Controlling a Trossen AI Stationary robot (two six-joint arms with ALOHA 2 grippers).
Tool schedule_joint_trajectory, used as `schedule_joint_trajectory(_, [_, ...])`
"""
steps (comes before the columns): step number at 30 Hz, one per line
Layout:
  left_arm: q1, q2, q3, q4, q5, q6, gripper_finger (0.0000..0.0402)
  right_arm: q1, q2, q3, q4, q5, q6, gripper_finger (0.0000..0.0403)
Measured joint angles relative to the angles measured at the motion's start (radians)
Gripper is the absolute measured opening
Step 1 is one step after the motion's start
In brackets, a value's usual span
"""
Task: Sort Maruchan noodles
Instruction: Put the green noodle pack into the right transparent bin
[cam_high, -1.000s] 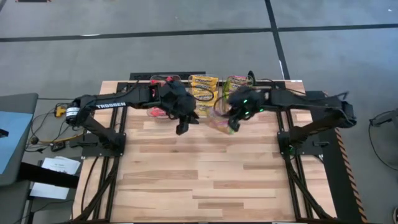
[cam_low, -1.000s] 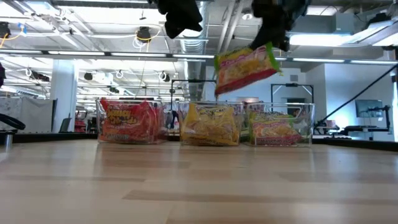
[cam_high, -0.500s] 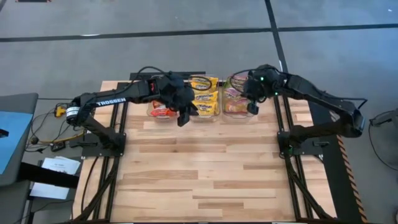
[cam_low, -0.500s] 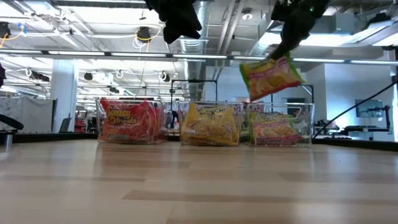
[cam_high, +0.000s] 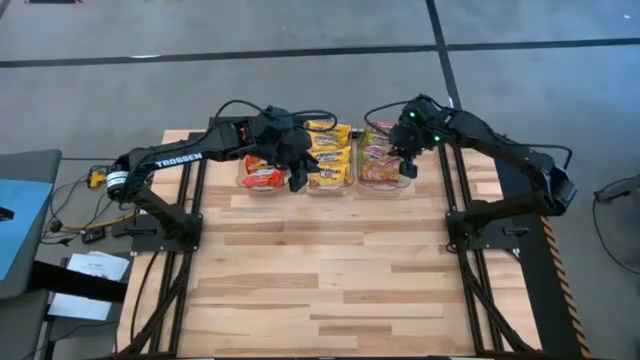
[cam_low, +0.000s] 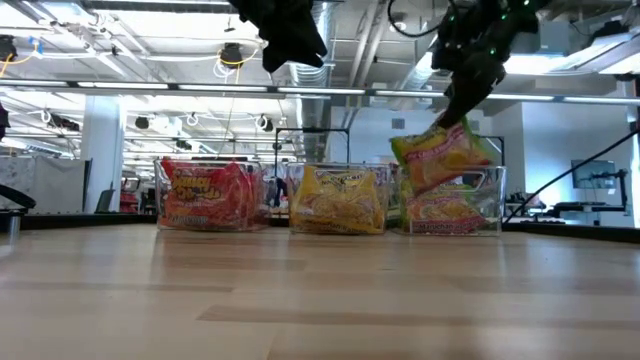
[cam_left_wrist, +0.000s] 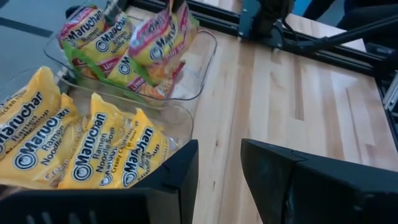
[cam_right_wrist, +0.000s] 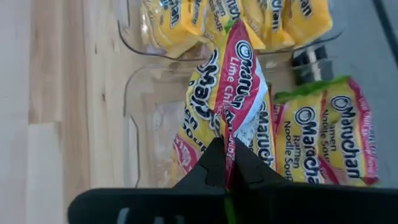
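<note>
The wooden counter (cam_high: 330, 270) carries three clear bins in a row along its far edge, with both dark arms reaching over them. The left arm (cam_high: 175, 162) stretches across from its side, and the left gripper (cam_high: 297, 178) hangs above the seam between the red bin (cam_low: 208, 195) and the yellow bin (cam_low: 340, 198), its fingers (cam_left_wrist: 174, 171) spread apart with nothing between them. The right arm (cam_high: 500, 155) comes in from the other side, and the right gripper (cam_low: 458, 108) hovers over the third bin (cam_low: 450, 205), its fingers (cam_right_wrist: 214, 165) pinched tight on the top edge of a green-and-pink packet (cam_low: 442, 155). That packet hangs tilted, its lower part just entering the bin's open top, above the other green-and-pink packets (cam_right_wrist: 336, 134) already standing inside. The red bin holds red-orange packets (cam_low: 205, 192) stood upright, and the middle one holds yellow packets (cam_left_wrist: 93, 146) packed side by side, logos facing out. In the low view the three bins sit close together, nearly touching, with the room's ceiling lights and pipes behind them.
</note>
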Motion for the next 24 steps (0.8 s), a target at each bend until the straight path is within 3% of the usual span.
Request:
schedule_joint_trajectory(5, [0.004, 0.0, 0.0, 0.0, -0.002, 0.001, 0.0106, 0.006, 0.07, 0.0, 0.024, -0.067, -0.015, 0.0009])
schedule_joint_trajectory(14, [0.004, 0.0, 0.0, -0.001, -0.003, 0.02, 0.0106, 0.018, 0.173, 0.0, 0.009, -0.067, 0.023, 0.0017])
schedule_joint_trajectory(24, [0.004, 0.0, -0.001, -0.022, -0.004, 0.013, 0.0106, 0.021, 0.235, 0.0, -0.035, 0.047, 0.091, 0.0098])
